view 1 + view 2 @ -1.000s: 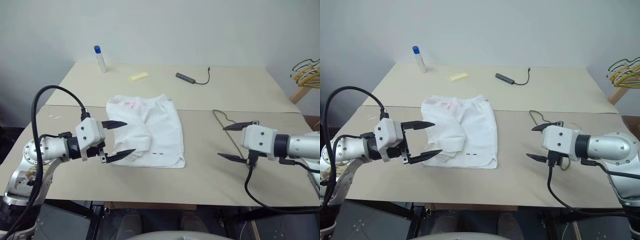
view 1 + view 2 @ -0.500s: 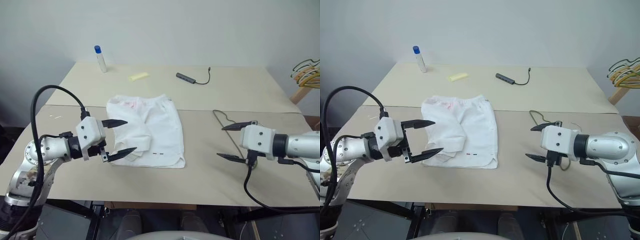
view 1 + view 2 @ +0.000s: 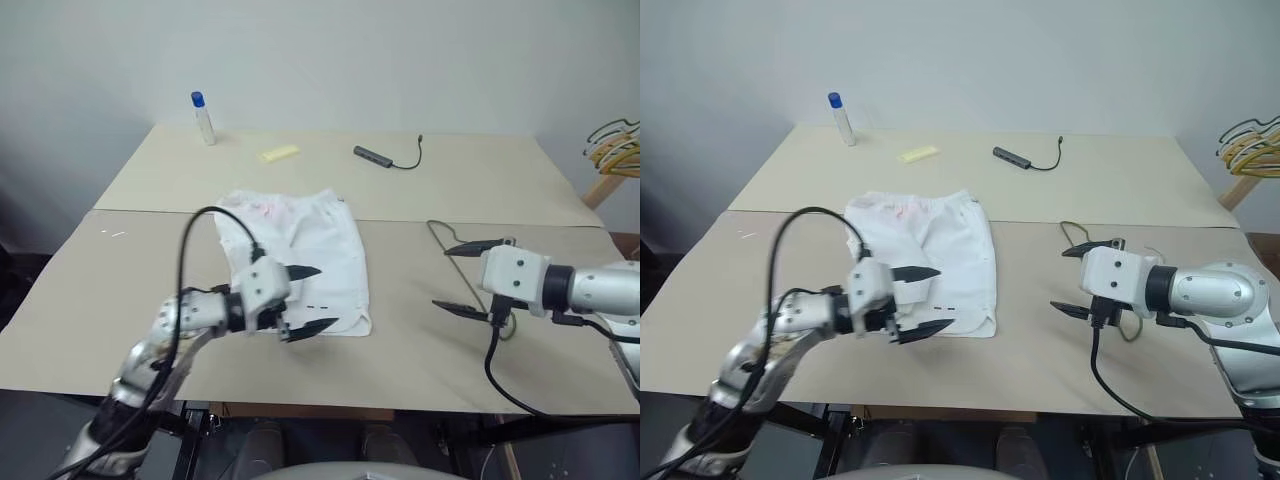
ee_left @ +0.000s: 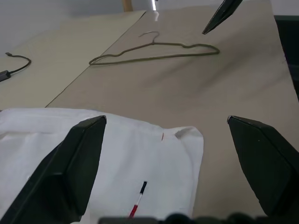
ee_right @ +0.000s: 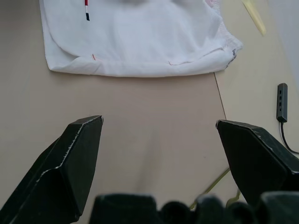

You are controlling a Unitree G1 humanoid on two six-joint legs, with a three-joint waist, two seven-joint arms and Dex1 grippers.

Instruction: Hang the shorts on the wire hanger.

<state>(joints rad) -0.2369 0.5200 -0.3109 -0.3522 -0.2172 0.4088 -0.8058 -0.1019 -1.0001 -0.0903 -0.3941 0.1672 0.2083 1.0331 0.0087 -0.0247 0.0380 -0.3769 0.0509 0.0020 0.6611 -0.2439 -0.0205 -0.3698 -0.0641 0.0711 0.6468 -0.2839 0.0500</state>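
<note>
Left gripper (image 3: 305, 298), jaws wide, hovers over the shorts (image 3: 300, 250) hem (empty); closing may pinch just 1 layer.

Beige table (image 3: 150, 290), two boards w/ seam across middle. Shorts (image 3: 300, 250) flat, just ahead of left pincer (image 3: 305, 298). Wire hanger (image 4: 154, 50) flat by right pincer (image 3: 465, 278). Bottle (image 3: 203, 118), yellow strip (image 3: 278, 153), USB hub w/ cable (image 3: 385, 157) far side, well beyond both pincers.

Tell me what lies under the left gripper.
The left gripper hangs open over the near hem of the shorts, flat on the table. Cloth directly beneath its body is hidden.
</note>
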